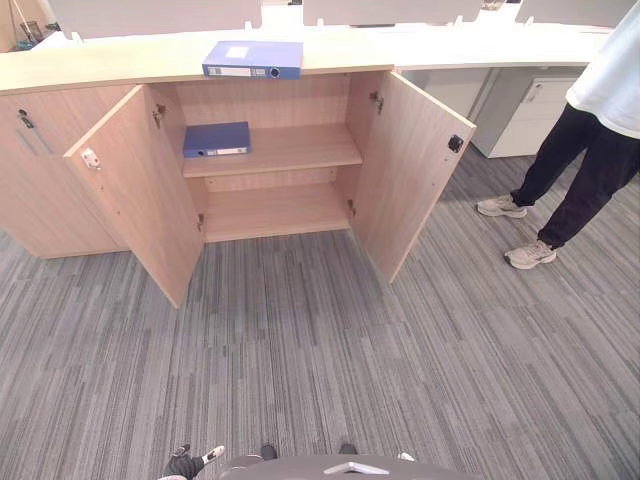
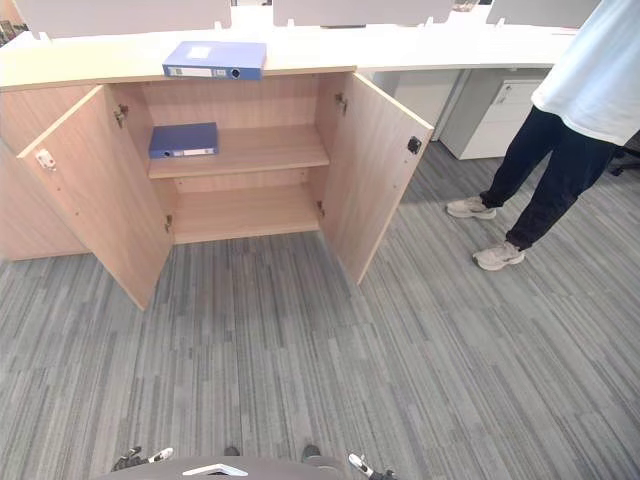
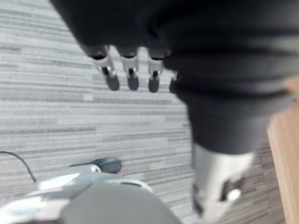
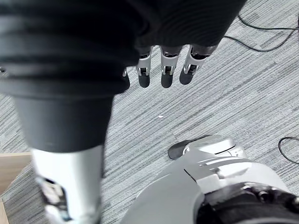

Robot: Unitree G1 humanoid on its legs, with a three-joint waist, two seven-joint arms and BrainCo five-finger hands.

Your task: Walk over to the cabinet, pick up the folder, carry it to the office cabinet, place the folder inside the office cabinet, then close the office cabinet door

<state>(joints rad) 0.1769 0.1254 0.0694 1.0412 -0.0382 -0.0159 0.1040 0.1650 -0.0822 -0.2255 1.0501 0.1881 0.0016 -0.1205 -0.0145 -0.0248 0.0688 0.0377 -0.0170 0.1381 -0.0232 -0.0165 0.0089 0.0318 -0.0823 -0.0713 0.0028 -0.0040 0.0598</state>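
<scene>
Looks down across grey striped carpet (image 1: 330,340) toward a long pale desk (image 1: 120,65). Faces a wooden cabinet (image 1: 270,210) under that desk, left door (image 1: 140,200) and right door (image 1: 410,170) both swung wide. Shares the floor with a person (image 1: 590,150) standing off to the right, well apart from the cabinet. Finds one blue folder (image 1: 252,59) flat on the desk above the opening, and a second blue folder (image 1: 216,139) flat at the left end of the upper shelf (image 1: 290,150). Hangs left robot hand (image 3: 128,60) and right robot hand (image 4: 163,70) over the carpet, fingers straight and loosely apart, holding nothing.
</scene>
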